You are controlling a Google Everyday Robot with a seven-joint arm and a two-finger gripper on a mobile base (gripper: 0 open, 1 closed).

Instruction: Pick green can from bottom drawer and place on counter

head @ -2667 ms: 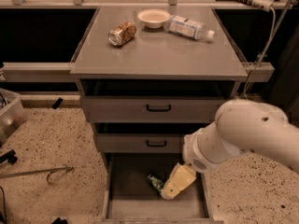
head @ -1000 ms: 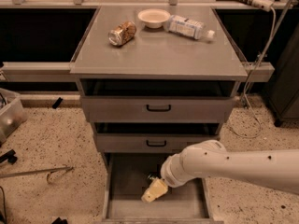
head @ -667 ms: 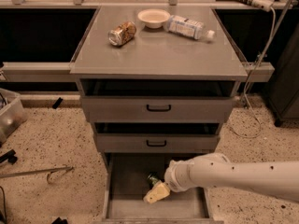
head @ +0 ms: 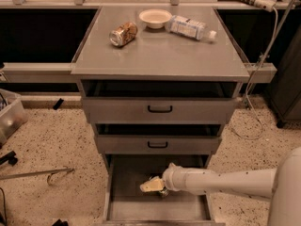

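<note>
Green can [head: 162, 192] half hidden behind jaws in bottom drawer [head: 127, 206].

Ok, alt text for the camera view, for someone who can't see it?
The robot's arm reaches into the open bottom drawer, its tool right at the green can, which it mostly hides. On the counter above sit a tan can, a bowl and a plastic bottle.

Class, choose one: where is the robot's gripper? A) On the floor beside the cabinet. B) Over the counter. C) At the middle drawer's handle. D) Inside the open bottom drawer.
D: the gripper is down inside the pulled-out bottom drawer, well below the counter.
</note>
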